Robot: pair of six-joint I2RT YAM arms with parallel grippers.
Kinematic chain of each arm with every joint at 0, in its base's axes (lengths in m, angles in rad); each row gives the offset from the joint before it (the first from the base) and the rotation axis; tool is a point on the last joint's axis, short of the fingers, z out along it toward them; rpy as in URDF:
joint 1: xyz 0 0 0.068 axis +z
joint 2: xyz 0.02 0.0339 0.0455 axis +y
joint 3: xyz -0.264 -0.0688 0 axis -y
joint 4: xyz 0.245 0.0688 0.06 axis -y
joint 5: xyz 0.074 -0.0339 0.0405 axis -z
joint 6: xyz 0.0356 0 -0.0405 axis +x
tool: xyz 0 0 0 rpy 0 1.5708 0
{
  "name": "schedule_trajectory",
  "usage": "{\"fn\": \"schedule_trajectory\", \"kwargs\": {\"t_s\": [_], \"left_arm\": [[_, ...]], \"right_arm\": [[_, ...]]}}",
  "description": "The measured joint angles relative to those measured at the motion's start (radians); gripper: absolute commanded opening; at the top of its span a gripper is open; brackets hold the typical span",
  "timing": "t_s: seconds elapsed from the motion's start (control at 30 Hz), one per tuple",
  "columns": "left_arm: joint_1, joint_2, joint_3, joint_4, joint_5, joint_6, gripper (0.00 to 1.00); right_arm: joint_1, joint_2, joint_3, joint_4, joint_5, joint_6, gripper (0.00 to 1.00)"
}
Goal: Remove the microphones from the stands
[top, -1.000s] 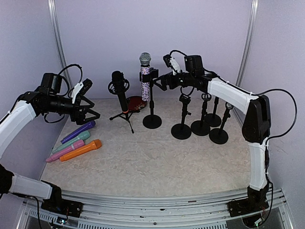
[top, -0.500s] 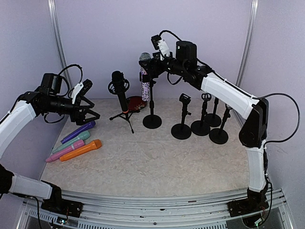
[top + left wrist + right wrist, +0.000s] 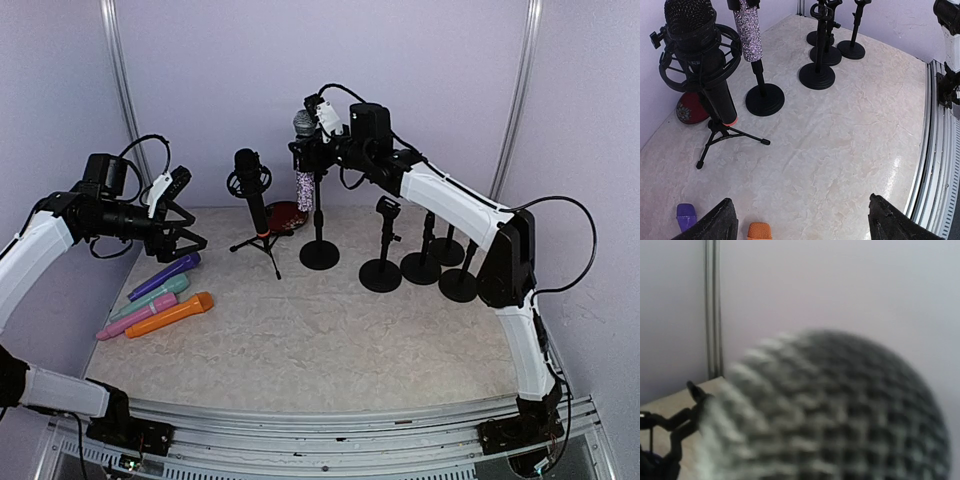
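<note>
the microphone [image 3: 305,172], the one with the glitter body and the grey mesh head, stands upright in the clip of its stand [image 3: 319,254] at the back of the table [image 3: 330,330]. it is between the black studio microphone on a tripod [image 3: 251,196] and the group of empty stands [image 3: 381,272]. it is not yet out of the clip.

the right gripper [image 3: 312,147] is at the top part of the microphone, just under the head. in the right wrist view the mesh head [image 3: 830,410] fills almost the whole picture and is blurred, so the camera is very close to it. its own fingers do not show there, and from above they are too small to read. i cannot tell how far open they are, or if they already press on the body.

the left gripper [image 3: 190,212] hovers above the coloured microphones [image 3: 165,300] that lie on the left side. its fingers [image 3: 715,225] are spread wide and hold nothing.

in my judgement the step in hand is taking hold of the microphone. the next move needs a firm grip on the body and then a lift along the line of the clip. pulling to the side could tip the stand, because its base is small and nothing keeps it down.
</note>
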Motion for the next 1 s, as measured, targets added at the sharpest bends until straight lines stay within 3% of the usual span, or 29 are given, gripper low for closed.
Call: {"fn": "schedule_trajectory", "kwargs": {"t_s": [0.23, 0.37, 0.7, 1.0], "left_arm": [[0.002, -0.008, -0.001, -0.001, -0.001, 0.0, 0.88], [0.002, -0.02, -0.007, -0.001, -0.001, 0.0, 0.88], [0.002, -0.031, -0.02, -0.004, 0.0, -0.001, 0.89], [0.002, -0.05, -0.034, -0.011, 0.024, 0.007, 0.9]], "right_arm": [[0.021, -0.007, -0.038, 0.067, -0.007, 0.017, 0.15], [0.034, -0.016, -0.046, 0.071, -0.014, 0.016, 0.03], [0.035, -0.171, -0.226, 0.035, -0.106, 0.024, 0.0], [0.035, -0.376, -0.43, -0.045, -0.379, 0.052, 0.0]]}}
